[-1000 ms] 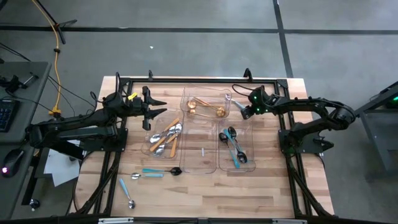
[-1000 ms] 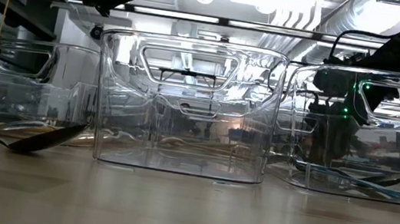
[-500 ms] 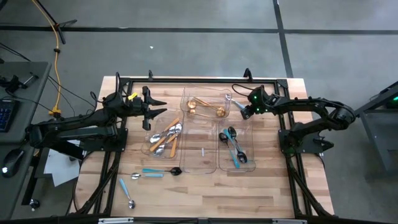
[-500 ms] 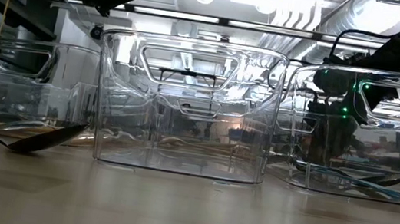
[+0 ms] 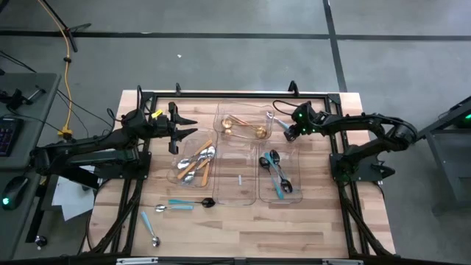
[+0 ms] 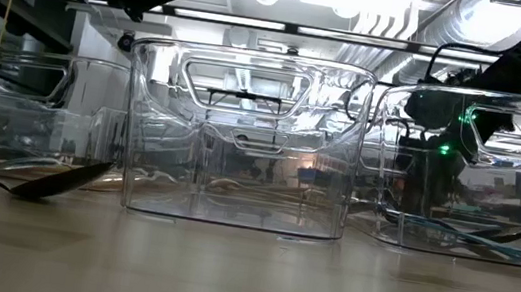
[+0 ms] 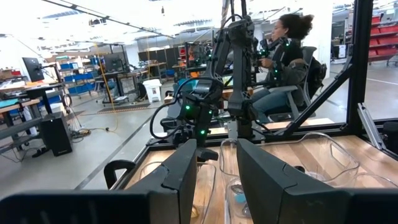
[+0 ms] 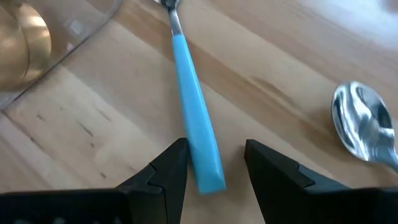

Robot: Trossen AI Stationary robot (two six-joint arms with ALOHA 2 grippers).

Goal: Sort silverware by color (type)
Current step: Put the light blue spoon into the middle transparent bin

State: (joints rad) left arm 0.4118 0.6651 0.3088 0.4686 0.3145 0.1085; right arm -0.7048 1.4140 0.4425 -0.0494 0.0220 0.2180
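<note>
My right gripper (image 8: 214, 165) points down at the table, open. Its fingers stand on either side of the free end of a light-blue-handled utensil (image 8: 193, 106). That utensil lies flat on the wood beside the far tray (image 5: 271, 119). A silver spoon bowl (image 8: 364, 130) lies close by. Gold pieces (image 5: 243, 129) rest in the far tray, orange-handled ones (image 5: 197, 162) in the left tray, and dark teal-handled ones (image 5: 276, 173) in the right tray. More light-blue pieces (image 5: 180, 204) lie near the front edge. My left gripper (image 5: 184, 126) hovers open, left of the trays. My right gripper comes from above and straddles the free end of the light-blue handle (image 8: 208, 174), which lies along the table between the fingers. One finger (image 8: 177, 158) is right beside the handle's edge. I cannot tell whether it touches.
Clear plastic trays (image 5: 239, 188) fill the table's middle, and their tall walls (image 6: 241, 143) show in the low view. A dark spoon (image 6: 54, 181) lies in front of the left one. A black frame (image 5: 221, 94) rims the table. A person sits beyond the right edge.
My right gripper has eased slightly toward the gold tray and the far edge. The utensils and trays have stayed in place.
</note>
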